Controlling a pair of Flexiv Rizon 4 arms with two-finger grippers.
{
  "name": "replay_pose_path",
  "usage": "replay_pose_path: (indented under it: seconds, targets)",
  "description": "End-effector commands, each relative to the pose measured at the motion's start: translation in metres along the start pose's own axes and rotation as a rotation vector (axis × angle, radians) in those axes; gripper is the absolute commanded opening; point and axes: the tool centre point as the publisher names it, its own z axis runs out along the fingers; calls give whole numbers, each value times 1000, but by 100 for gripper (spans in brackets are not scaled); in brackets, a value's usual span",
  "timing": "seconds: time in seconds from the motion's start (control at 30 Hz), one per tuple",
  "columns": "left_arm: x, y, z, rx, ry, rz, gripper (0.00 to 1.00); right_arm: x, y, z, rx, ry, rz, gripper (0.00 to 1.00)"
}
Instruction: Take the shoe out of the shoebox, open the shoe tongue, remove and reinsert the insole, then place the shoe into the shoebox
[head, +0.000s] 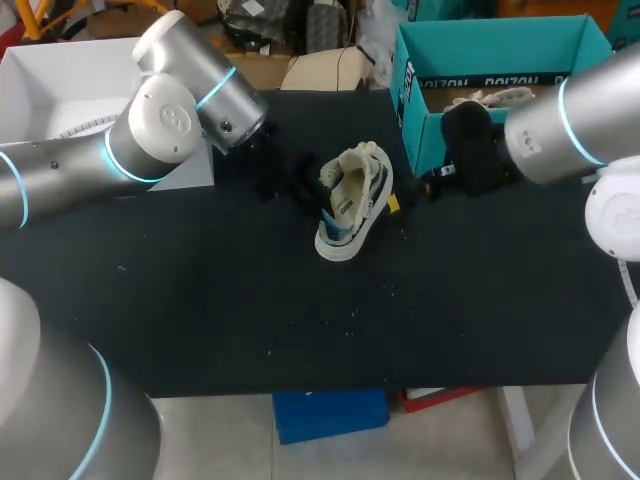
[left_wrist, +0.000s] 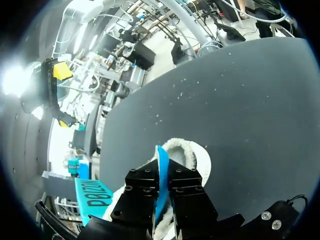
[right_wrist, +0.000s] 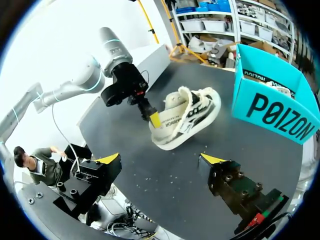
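Observation:
A cream sneaker (head: 352, 200) stands on its sole mid-table, its opening towards my left arm. My left gripper (head: 306, 190) is at that opening. In the left wrist view this gripper (left_wrist: 163, 176) is shut on the thin blue insole (left_wrist: 161, 156), which stands on edge out of the fleece-lined shoe (left_wrist: 189, 154). My right gripper (right_wrist: 160, 159) hangs open a short way from the sneaker (right_wrist: 186, 116), nothing between its fingers; in the head view it (head: 412, 190) sits between the shoe and the teal shoebox (head: 425, 120). The box (right_wrist: 270, 102) stands open behind the shoe.
A white box (head: 55, 85) stands at the back left under my left arm. Small pale crumbs dot the black table (head: 300, 320) in front of the shoe. Something pale lies inside the shoebox.

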Motion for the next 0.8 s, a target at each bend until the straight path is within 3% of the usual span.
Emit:
replay_pose_path:
  seconds: [0.03, 0.23, 0.67, 0.73, 0.8]
  targets:
    - [-2, 10, 10, -2, -6, -1, 0, 1, 1, 0, 3, -2, 1, 100]
    - [1, 20, 18, -28, 40, -1, 0, 1, 1, 0, 3, -2, 1, 100]
    - [2, 11, 50, 17, 148, 21, 0, 1, 1, 0, 3, -2, 1, 100]
    - [3, 6, 55, 40, 166, 22, 14, 1, 1, 0, 3, -2, 1, 100]
    - [5, 1, 57, 68, 185, 21, 21, 1, 1, 0, 3, -2, 1, 100]
